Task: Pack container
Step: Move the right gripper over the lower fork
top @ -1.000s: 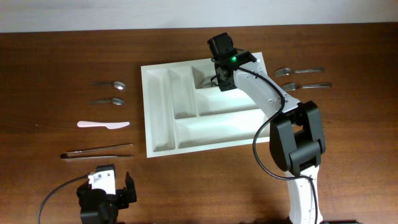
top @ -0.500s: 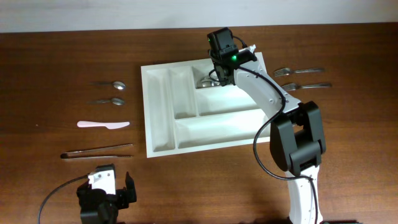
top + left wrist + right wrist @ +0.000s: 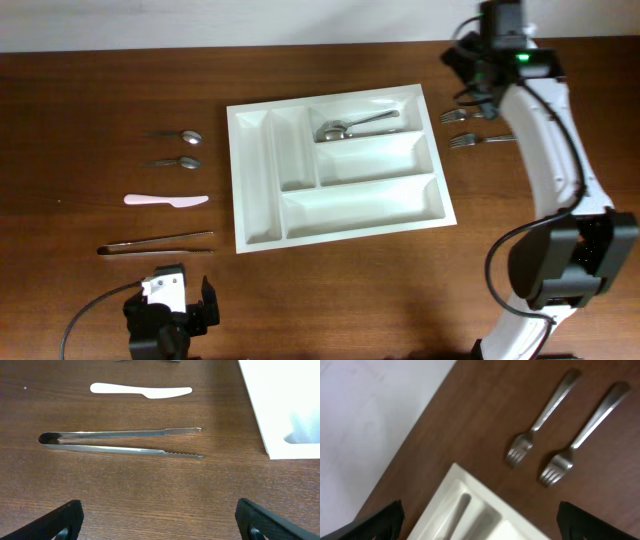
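Observation:
The container [image 3: 360,205], a white five-compartment tray, lies mid-table. Two spoons rest in its top long compartment. My right gripper [image 3: 468,82] hovers open and empty past the tray's far right corner, above two forks [image 3: 487,139]. The right wrist view shows both forks [image 3: 540,415] ahead on the wood, with the container's corner [image 3: 470,505] and a spoon handle [image 3: 457,515] between my spread right gripper [image 3: 480,527]. My left gripper [image 3: 172,308] sits open at the near left edge. Tongs [image 3: 120,442] lie just ahead of the left gripper [image 3: 162,527].
Left of the tray lie two spoons [image 3: 178,135], a pale plastic knife [image 3: 167,200] and metal tongs [image 3: 155,243]. The left wrist view also shows the knife [image 3: 140,390] and the tray's corner [image 3: 280,405]. A white wall [image 3: 370,420] borders the table's far edge.
My right gripper opened and left the spoon in the top long compartment, then swung right and away from the tray to above the forks. The left arm stayed still.

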